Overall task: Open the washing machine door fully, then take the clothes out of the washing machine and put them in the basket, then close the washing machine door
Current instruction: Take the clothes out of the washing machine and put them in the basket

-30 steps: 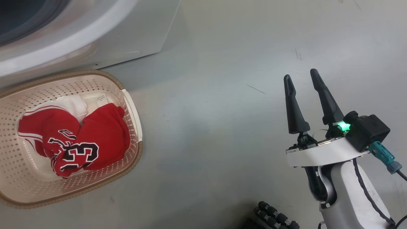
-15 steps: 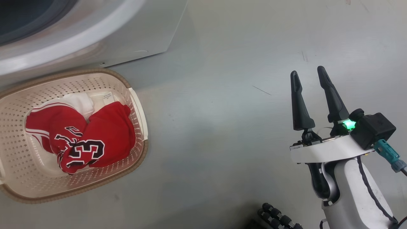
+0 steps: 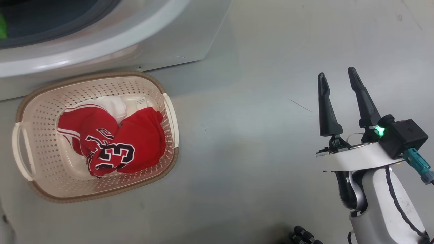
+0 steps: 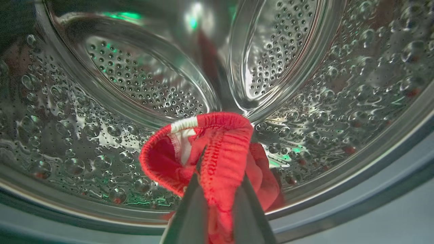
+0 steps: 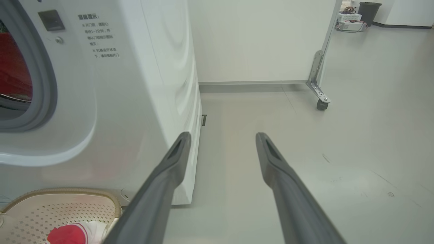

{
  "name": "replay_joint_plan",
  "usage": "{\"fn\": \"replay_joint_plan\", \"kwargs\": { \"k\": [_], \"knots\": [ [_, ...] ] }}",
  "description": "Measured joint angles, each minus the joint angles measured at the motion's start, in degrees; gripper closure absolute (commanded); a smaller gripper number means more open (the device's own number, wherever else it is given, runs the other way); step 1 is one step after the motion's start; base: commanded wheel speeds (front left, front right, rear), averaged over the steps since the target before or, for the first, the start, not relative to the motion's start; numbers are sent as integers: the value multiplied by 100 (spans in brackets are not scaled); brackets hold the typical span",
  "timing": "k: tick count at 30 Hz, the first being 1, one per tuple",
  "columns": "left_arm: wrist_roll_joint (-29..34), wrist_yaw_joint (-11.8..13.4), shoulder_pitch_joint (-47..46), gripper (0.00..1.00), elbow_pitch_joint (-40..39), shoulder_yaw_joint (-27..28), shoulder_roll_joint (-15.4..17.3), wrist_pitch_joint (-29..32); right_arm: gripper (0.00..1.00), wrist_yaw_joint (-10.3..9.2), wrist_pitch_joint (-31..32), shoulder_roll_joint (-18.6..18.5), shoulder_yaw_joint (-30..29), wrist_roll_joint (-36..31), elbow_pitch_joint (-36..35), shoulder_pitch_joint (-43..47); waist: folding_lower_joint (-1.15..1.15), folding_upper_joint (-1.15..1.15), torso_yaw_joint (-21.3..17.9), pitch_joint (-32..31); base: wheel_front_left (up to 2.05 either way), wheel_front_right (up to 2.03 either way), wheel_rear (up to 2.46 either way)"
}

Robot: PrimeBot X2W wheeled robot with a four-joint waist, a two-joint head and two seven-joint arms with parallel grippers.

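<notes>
— Clothes [image 3: 112,142]: how much of the job is judged done?

— About the middle is reached. A red bundle with white trim, a black-and-white number showing on top, is laid in the basket [image 3: 44,112]. The basket is set on the floor [image 3: 254,152], well off to the left of the right fingers [image 3: 327,108] and just in front of the washing machine [image 3: 101,37]. The door is taken as opened, since the drum is being reached into, but the door itself cannot be made out.

— What is held?

— One more red garment [image 4: 223,145] is clamped between the left fingers [image 4: 190,213], which are closed tight on it inside the steel drum [image 4: 135,84]. The cloth is bunched over and ahead of the fingertips, with a ribbed red hem and a short white strip looped above them. The right fingers are spread apart and nothing is held by them; bare floor is seen between and beyond them.

— What is left?

— The pinched garment is to be drawn out and dropped in the basket. Whether more is lying deeper cannot be told; around the left fingers, perforated steel is seen. Last, the door is to be shut.

— How is the cloth expected to handle?

— It is judged soft and limp, so it is likely to hang and trail below the fingers once lifted.
</notes>
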Motion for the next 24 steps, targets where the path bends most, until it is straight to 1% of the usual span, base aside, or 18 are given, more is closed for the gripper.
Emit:
{"fn": "replay_joint_plan", "kwargs": {
  "k": [5, 7, 12, 19, 24],
  "knots": [
    [-45, 125, 321, 100, -271, -7, -287, -571, 0, 11, 0, -32, -27, -135, 7, 3, 0, 0, 201, -125, 0, 0, 0],
    [-54, 180, 477, 100, -378, 8, -383, -799, 0, 51, 0, -51, -33, -180, 11, 9, 0, 0, 278, -186, 0, 0, 0],
    [-200, 248, 901, 100, -634, 8, -730, -1350, 0, 52, -1, -172, -110, -274, 40, 62, 0, 0, 478, -342, 0, 0, 0],
    [-203, 343, 1621, 100, -891, -31, -979, -1994, 0, 52, -1, -221, -169, -337, 53, 132, 0, 0, 720, -624, 0, 0, 0],
    [-203, 349, 2072, 100, -1129, -138, -1203, -2398, 0, 56, -1, -253, -190, -379, 104, 273, 0, 0, 877, -858, 0, 0, 0]
  ]
}}
